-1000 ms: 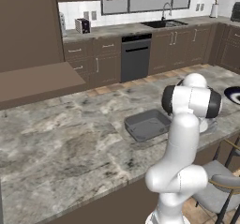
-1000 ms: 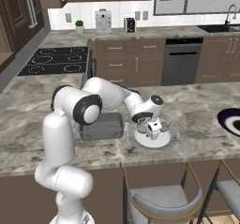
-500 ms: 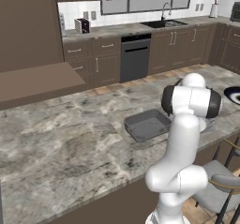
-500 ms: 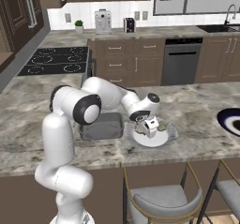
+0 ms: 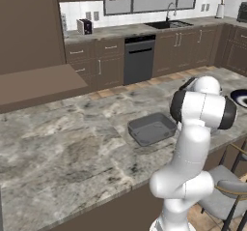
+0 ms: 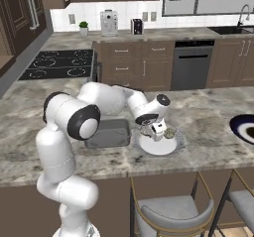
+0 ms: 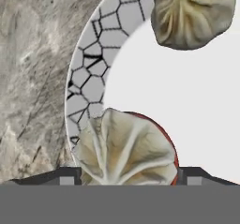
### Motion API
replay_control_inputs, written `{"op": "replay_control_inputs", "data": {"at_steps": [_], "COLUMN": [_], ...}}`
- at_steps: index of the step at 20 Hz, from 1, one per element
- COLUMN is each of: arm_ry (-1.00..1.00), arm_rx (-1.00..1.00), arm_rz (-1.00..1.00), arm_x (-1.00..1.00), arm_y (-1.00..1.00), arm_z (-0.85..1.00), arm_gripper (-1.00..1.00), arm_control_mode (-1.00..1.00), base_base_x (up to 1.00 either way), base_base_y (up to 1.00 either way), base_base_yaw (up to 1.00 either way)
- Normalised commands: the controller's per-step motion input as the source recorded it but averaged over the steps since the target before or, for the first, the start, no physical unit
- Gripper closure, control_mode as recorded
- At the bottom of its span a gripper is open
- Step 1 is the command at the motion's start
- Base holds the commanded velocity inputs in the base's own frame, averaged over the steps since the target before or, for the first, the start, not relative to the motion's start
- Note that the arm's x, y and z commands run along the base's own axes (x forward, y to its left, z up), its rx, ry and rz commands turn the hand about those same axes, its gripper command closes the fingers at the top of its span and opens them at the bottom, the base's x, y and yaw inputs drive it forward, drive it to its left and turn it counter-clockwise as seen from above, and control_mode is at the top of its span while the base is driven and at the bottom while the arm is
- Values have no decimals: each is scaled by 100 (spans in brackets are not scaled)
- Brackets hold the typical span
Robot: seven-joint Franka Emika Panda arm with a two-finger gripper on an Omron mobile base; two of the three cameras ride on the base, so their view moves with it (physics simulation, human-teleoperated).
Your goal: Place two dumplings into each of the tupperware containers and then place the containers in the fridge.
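Observation:
My gripper [image 6: 158,133] hangs low over a round pale plate [image 6: 149,147] on the island counter. In the hand view its jaws [image 7: 129,174] are shut on a tan crinkled dumpling [image 7: 124,148] that sits on the plate's patterned rim [image 7: 93,78]. A second dumpling [image 7: 194,14] lies farther along the plate, also seen beside the hand [image 6: 170,132]. The dark grey tupperware container [image 6: 108,133] sits just left of the plate, and its inside [image 5: 152,128] looks bare. The fridge is out of view.
A dark-rimmed plate [image 6: 244,127] lies at the counter's right end. Bar stools [image 6: 173,216] stand below the near edge. The stove [image 6: 57,62] and back counter with dishwasher [image 6: 189,65] are across the aisle.
The jaws have narrowed onto the dumpling at the plate's rim. The arm itself has visibly shifted.

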Motion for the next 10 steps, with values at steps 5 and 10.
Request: {"op": "replay_control_inputs", "data": {"at_steps": [5, 10], "arm_ry": [6, 34], "arm_rx": [9, -8], "arm_rz": [0, 4], "arm_x": [-50, -37], "arm_y": [-14, 62], "arm_z": [90, 80], "arm_gripper": [100, 100], "arm_control_mode": [-100, -100], "base_base_x": [0, 0], "base_base_y": [0, 0], "base_base_yaw": [0, 0]}}
